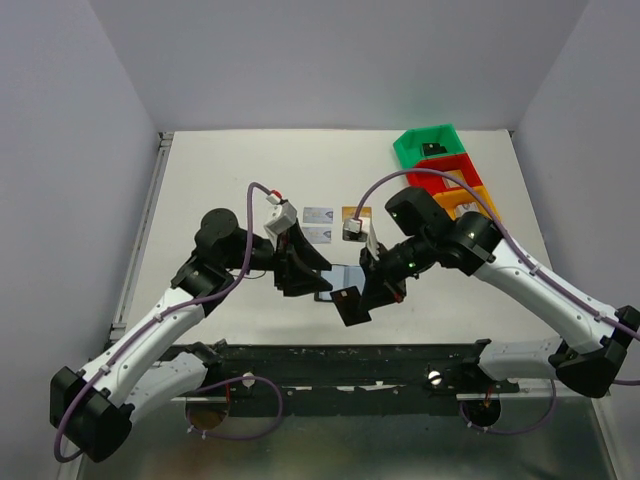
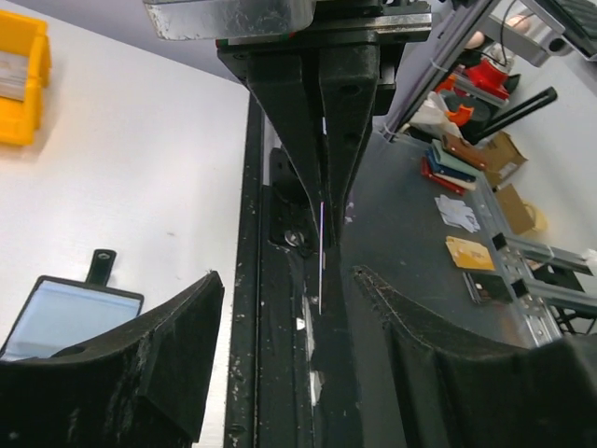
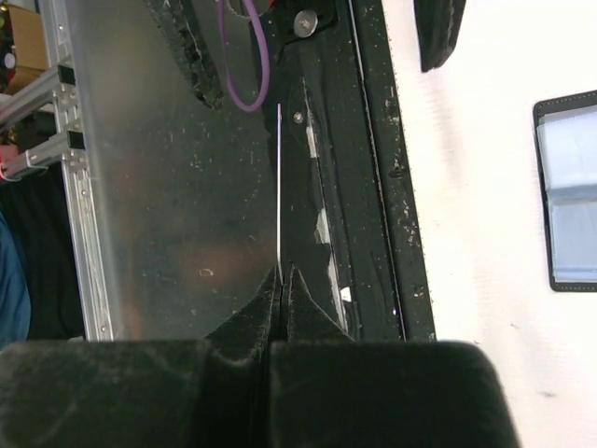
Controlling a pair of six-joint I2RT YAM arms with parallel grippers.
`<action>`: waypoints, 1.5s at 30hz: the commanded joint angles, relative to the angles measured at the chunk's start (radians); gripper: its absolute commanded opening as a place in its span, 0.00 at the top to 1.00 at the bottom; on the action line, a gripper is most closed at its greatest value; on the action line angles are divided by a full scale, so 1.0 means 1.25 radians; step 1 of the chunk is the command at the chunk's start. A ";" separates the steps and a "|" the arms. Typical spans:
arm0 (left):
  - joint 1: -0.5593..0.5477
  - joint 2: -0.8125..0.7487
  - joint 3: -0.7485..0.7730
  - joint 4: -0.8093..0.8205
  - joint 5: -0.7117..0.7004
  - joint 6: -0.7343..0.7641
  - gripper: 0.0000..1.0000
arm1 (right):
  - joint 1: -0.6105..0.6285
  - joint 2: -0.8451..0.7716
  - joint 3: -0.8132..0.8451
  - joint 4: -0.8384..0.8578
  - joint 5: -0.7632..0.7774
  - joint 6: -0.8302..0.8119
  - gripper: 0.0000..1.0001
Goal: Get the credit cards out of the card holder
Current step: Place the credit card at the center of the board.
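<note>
From above, the right gripper (image 1: 368, 292) pinches a black credit card (image 1: 350, 305) just beside the open card holder (image 1: 341, 276) on the tabletop (image 1: 220, 170), the left wrist view shows the left gripper (image 2: 287, 275) spread either side of that edge-on card, and the right wrist view shows its own jaws pressed together on it.

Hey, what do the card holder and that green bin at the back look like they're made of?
Card holder: matte black leather or imitation, judging by its dull, soft-looking rim; the inner pockets look like smooth blue-grey plastic film with a faint sheen. Green bin: rigid moulded plastic, evenly coloured and slightly glossy.
</note>
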 commanded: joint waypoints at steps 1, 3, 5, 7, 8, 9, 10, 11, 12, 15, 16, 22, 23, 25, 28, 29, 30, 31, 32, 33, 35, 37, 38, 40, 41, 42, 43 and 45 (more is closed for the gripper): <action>-0.012 0.021 0.034 0.033 0.091 -0.016 0.35 | 0.017 0.018 0.045 -0.040 0.035 -0.016 1.00; -0.025 0.028 0.035 0.028 0.095 -0.013 0.35 | 0.023 0.027 0.055 -0.043 0.041 -0.016 1.00; -0.038 0.035 0.034 0.019 0.095 -0.004 0.37 | 0.027 0.033 0.068 -0.046 0.045 -0.016 1.00; -0.055 0.044 0.034 0.012 0.096 0.005 0.39 | 0.031 0.040 0.078 -0.050 0.050 -0.013 1.00; -0.061 0.048 0.035 0.008 0.095 0.007 0.41 | 0.033 0.044 0.083 -0.050 0.053 -0.012 1.00; -0.067 0.052 0.038 0.001 0.095 0.012 0.43 | 0.036 0.050 0.088 -0.053 0.053 -0.014 1.00; -0.071 0.057 0.040 -0.003 0.095 0.016 0.46 | 0.038 0.055 0.094 -0.056 0.055 -0.016 1.00; -0.076 0.062 0.043 -0.009 0.095 0.019 0.48 | 0.038 0.057 0.098 -0.056 0.057 -0.016 1.00; -0.079 0.066 0.045 -0.015 0.098 0.025 0.52 | 0.039 0.058 0.103 -0.057 0.058 -0.016 1.00; -0.082 0.071 0.045 -0.021 0.101 0.030 0.63 | 0.042 0.062 0.106 -0.058 0.063 -0.017 1.00; -0.083 0.072 0.044 -0.020 0.102 0.032 0.69 | 0.043 0.063 0.108 -0.059 0.065 -0.018 1.00; -0.083 0.073 0.029 -0.010 0.101 0.029 1.00 | 0.044 0.062 0.104 -0.050 0.087 -0.010 0.85; -0.083 0.070 0.023 -0.004 0.096 0.024 1.00 | 0.044 0.060 0.104 -0.046 0.105 -0.005 0.73; -0.077 0.051 0.007 0.007 0.057 0.023 1.00 | 0.044 0.044 0.109 -0.024 0.177 0.021 0.59; -0.037 0.012 -0.045 0.084 -0.004 -0.032 1.00 | 0.036 -0.025 0.067 0.074 0.313 0.073 0.50; -0.017 -0.001 -0.069 0.143 -0.023 -0.071 1.00 | 0.025 -0.065 0.045 0.120 0.333 0.118 0.49; 0.006 -0.019 -0.097 0.199 -0.043 -0.131 1.00 | 0.006 -0.099 0.006 0.170 0.341 0.141 0.49; 0.025 -0.033 -0.121 0.262 -0.078 -0.176 1.00 | -0.011 -0.145 -0.032 0.242 0.343 0.173 0.48; 0.043 -0.054 -0.150 0.321 -0.110 -0.230 1.00 | -0.024 -0.183 -0.083 0.307 0.344 0.201 0.47; 0.052 -0.077 -0.175 0.389 -0.158 -0.271 1.00 | -0.034 -0.227 -0.141 0.402 0.343 0.237 0.44; 0.059 -0.111 -0.221 0.475 -0.248 -0.326 1.00 | -0.040 -0.287 -0.240 0.547 0.339 0.310 0.43; 0.061 -0.133 -0.259 0.544 -0.322 -0.373 1.00 | -0.040 -0.327 -0.334 0.683 0.335 0.383 0.42; 0.062 -0.140 -0.280 0.577 -0.356 -0.392 1.00 | -0.040 -0.345 -0.371 0.750 0.328 0.412 0.41; 0.062 -0.150 -0.314 0.655 -0.407 -0.431 1.00 | -0.040 -0.355 -0.428 0.846 0.310 0.464 0.39; 0.061 -0.149 -0.328 0.689 -0.425 -0.450 1.00 | -0.040 -0.351 -0.446 0.878 0.292 0.482 0.39; 0.062 -0.145 -0.338 0.719 -0.433 -0.465 1.00 | -0.040 -0.340 -0.454 0.907 0.273 0.500 0.39; 0.061 -0.137 -0.341 0.737 -0.431 -0.476 1.00 | -0.040 -0.329 -0.456 0.916 0.265 0.513 0.39; 0.061 -0.126 -0.346 0.760 -0.428 -0.492 1.00 | -0.040 -0.305 -0.459 0.947 0.244 0.533 0.40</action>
